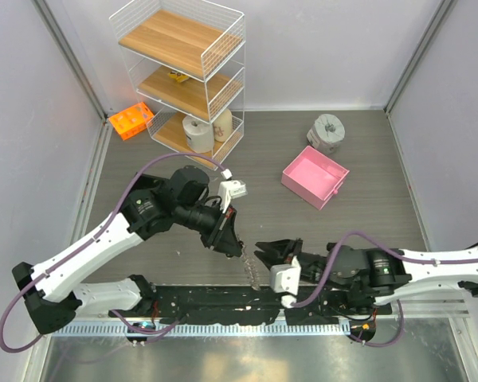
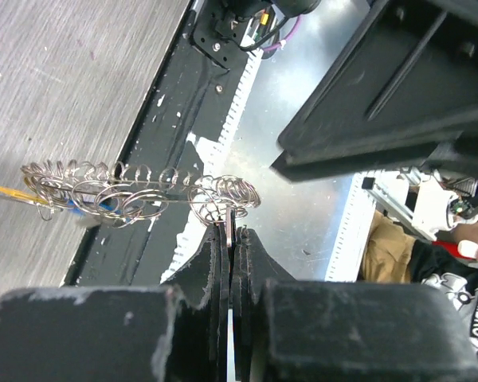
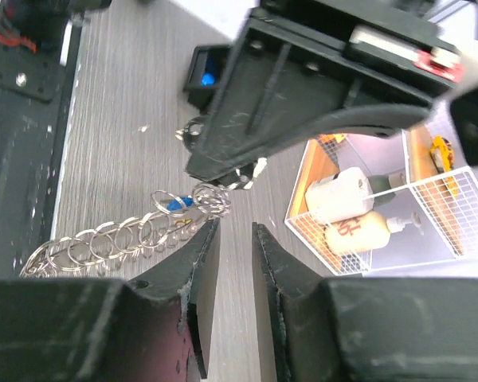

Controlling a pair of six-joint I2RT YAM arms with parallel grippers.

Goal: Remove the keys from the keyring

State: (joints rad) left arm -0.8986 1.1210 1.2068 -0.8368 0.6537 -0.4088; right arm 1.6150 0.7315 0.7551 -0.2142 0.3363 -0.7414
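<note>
The keyring (image 2: 143, 187), a silvery chain-like loop of rings, hangs stretched out above the table's near edge. My left gripper (image 2: 229, 231) is shut on one end of it. The keys (image 2: 103, 205) bunch at the far end, with a yellow (image 2: 14, 193) and a blue head showing. In the top view the keyring (image 1: 248, 263) dangles between the left gripper (image 1: 227, 239) and the right gripper (image 1: 260, 250). My right gripper (image 3: 237, 229) is open with only bare table between its fingers. Its left fingertip sits right beside the keyring (image 3: 119, 239) and a blue key (image 3: 175, 204).
A pink box (image 1: 315, 177) lies at the right middle, with a grey tape roll (image 1: 328, 131) behind it. A white wire shelf rack (image 1: 183, 72) with bottles stands at the back left, and an orange rack (image 1: 131, 119) beside it. The black base rail (image 1: 223, 306) runs along the near edge.
</note>
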